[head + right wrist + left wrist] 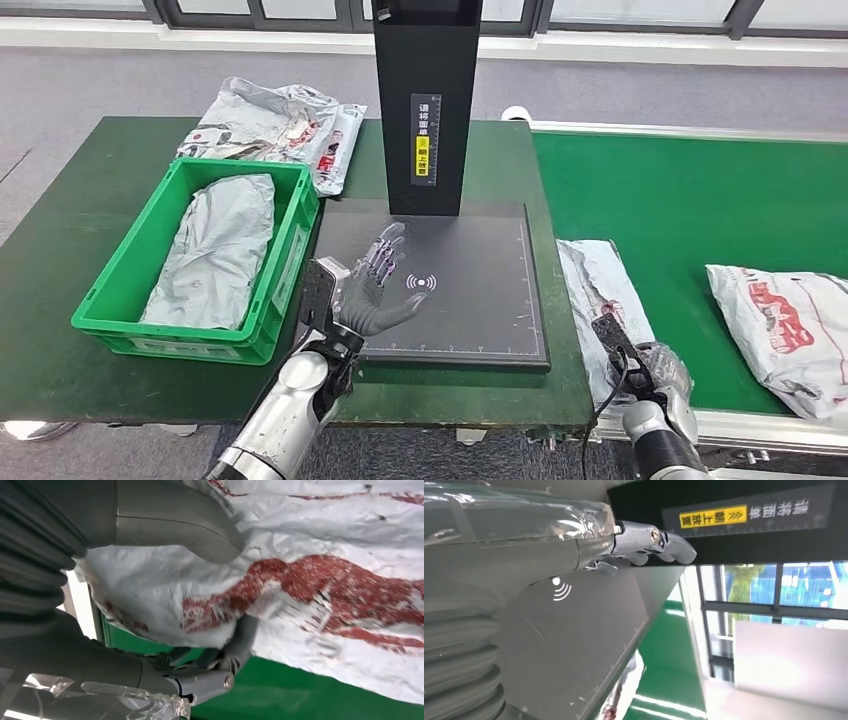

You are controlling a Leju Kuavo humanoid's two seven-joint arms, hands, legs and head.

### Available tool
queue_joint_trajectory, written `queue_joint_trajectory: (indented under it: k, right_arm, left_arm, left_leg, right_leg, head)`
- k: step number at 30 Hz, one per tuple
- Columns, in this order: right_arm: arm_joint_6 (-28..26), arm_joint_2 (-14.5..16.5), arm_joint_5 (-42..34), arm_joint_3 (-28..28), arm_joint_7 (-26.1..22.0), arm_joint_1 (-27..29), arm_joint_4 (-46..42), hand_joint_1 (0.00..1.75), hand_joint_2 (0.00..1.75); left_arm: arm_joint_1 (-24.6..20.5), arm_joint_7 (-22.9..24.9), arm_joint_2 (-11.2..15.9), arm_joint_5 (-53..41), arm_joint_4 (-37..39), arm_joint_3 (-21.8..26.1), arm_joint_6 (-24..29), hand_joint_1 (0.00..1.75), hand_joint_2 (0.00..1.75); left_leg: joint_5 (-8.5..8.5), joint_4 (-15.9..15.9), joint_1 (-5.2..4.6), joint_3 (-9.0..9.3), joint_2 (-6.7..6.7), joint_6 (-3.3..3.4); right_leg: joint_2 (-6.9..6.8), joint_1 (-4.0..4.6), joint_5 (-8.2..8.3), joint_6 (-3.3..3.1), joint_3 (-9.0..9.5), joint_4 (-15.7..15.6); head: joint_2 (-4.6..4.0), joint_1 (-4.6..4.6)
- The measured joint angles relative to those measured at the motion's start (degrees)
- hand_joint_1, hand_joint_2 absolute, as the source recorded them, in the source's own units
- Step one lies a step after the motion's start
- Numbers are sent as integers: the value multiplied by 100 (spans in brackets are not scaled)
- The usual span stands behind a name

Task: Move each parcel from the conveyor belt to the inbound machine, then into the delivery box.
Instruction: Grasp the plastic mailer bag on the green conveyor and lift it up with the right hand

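A white parcel with red print (598,288) lies at the left edge of the green conveyor belt (690,200). My right hand (655,372) grips its near end; in the right wrist view the thumb (200,535) lies on the parcel (325,580) and the fingers (240,640) curl under its edge. My left hand (375,288) is open, fingers stretched flat just above the inbound machine's black pad (480,300), holding nothing. The left wrist view shows those fingers (649,540) pointing at the machine's black column (774,535). The green delivery box (120,290) holds a grey parcel (215,250).
A second white and red parcel (785,325) lies further right on the belt. The machine's black column (425,100) rises behind the pad. Several grey parcels (275,130) are heaped on the dark green table (60,240) behind the box.
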Motion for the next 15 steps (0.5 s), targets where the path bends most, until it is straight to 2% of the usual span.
queue_joint_trajectory:
  k: [6, 9, 12, 15]
  right_arm:
    - [87, -19, 75, 67, 28, -117, 66, 175, 175]
    - [-55, -15, 77, 79, -83, -118, 67, 175, 175]
    - [-553, 43, 37, 81, -455, -56, -9, 175, 175]
    - [-1059, 223, -204, 92, -1083, 205, -569, 175, 175]
  left_arm:
    - [-17, 17, 0, 72, 3, 1, -55, 0, 175]
    - [-16, 36, 0, 100, -9, 1, -64, 0, 175]
    - [8, 61, 1, 105, -73, 3, -44, 0, 175]
    - [74, 85, 7, 104, -178, 21, 21, 0, 175]
  left_leg:
    - [38, 7, 1, 57, 6, 0]
    - [38, 7, 4, 78, 6, -5]
    - [42, 6, 8, 54, -14, -3]
    - [64, 6, 4, 16, -45, -6]
  right_leg:
    - [2, 8, 79, -1, 36, 0]
    - [1, 17, 78, -7, 36, 0]
    - [-25, 14, 74, -9, 30, 3]
    - [-57, 4, 77, -11, -10, 18]
  head:
    - [0, -2]
    - [0, -1]
    - [0, -1]
    - [0, -1]
